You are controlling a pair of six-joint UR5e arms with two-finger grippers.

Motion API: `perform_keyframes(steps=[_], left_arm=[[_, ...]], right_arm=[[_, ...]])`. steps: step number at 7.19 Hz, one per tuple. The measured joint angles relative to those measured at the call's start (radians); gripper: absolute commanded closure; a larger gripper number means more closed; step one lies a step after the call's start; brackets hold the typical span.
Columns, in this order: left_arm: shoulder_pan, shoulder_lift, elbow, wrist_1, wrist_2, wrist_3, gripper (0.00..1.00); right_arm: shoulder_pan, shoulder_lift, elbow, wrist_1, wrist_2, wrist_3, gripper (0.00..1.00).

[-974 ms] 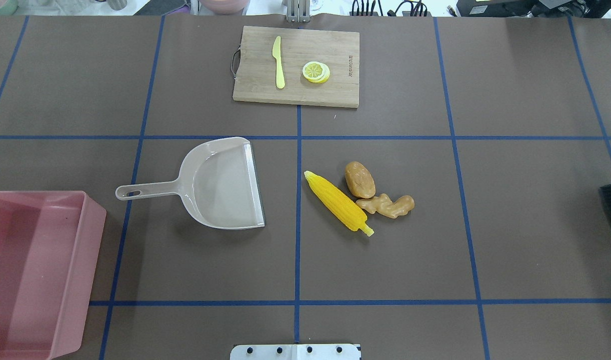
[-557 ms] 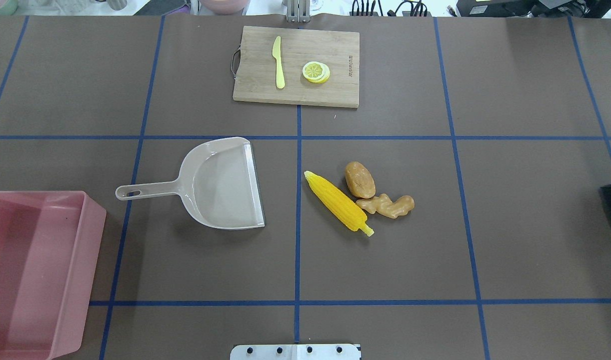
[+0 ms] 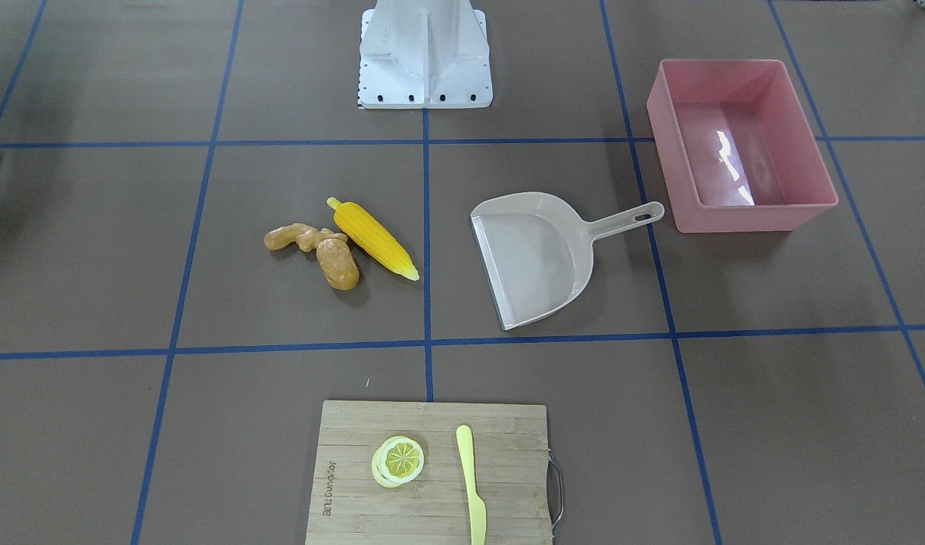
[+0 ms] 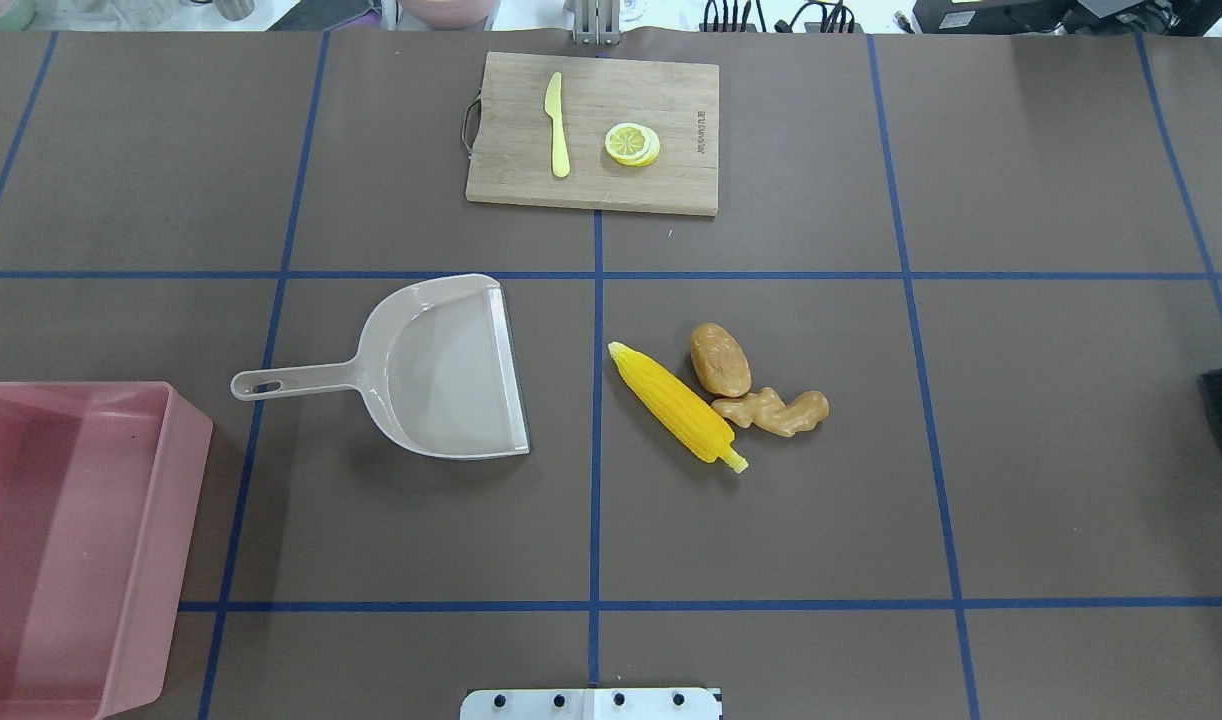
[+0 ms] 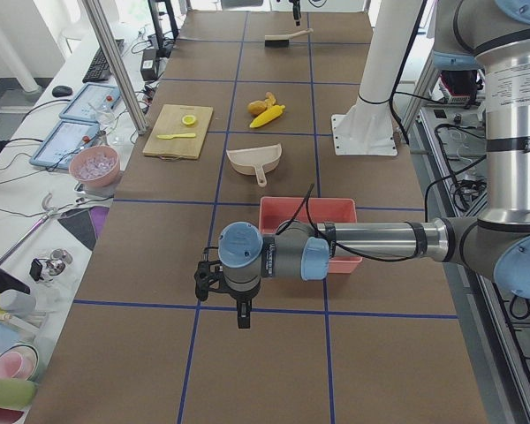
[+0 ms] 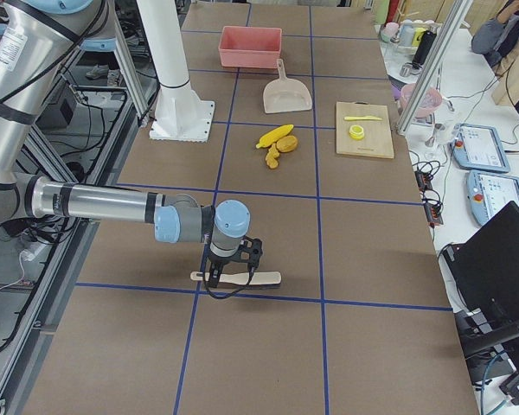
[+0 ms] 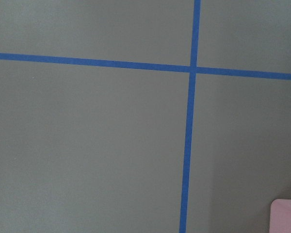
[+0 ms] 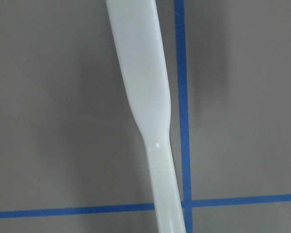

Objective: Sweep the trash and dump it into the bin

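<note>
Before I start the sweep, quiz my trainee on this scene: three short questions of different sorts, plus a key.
1. True or false: the beige plastic dustpan already holds the yellow toy corn cob.
2. What lies on the wooden cutting board?
A) a lemon slice and a yellow plastic knife
B) a brown potato alone
C) a ginger root and a spoon
3. Fill in: the tall-walled pink plastic bin stands on the robot's ____ side.

Key: 1 false; 2 A; 3 left.
</note>
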Motion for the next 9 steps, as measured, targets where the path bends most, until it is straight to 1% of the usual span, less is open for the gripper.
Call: perform_keyframes(steps=[3,5,6,7,9], left_arm=[[0.0,0.0,-0.002,0.0,0.0,0.0,0.01],[0.0,-0.004,-0.002,0.0,0.0,-0.004,0.01],[0.0,-0.005,-0.002,0.0,0.0,-0.003,0.01],[0.0,-0.005,-0.002,0.0,-0.001,-0.002,0.01],[0.0,-0.006,-0.001,0.0,-0.001,-0.001,0.01]], right_arm=[[-0.049,-0.027,-0.007,-0.001,-0.005,-0.002,0.01],[-0.082,-0.015,-0.053,0.001,-0.008,-0.008,0.02],[-0.103,0.012,-0.092,0.001,-0.01,-0.014,0.06],[-0.119,0.045,-0.132,0.001,-0.011,-0.016,0.25],[-0.13,0.074,-0.165,0.001,-0.008,-0.015,0.94]])
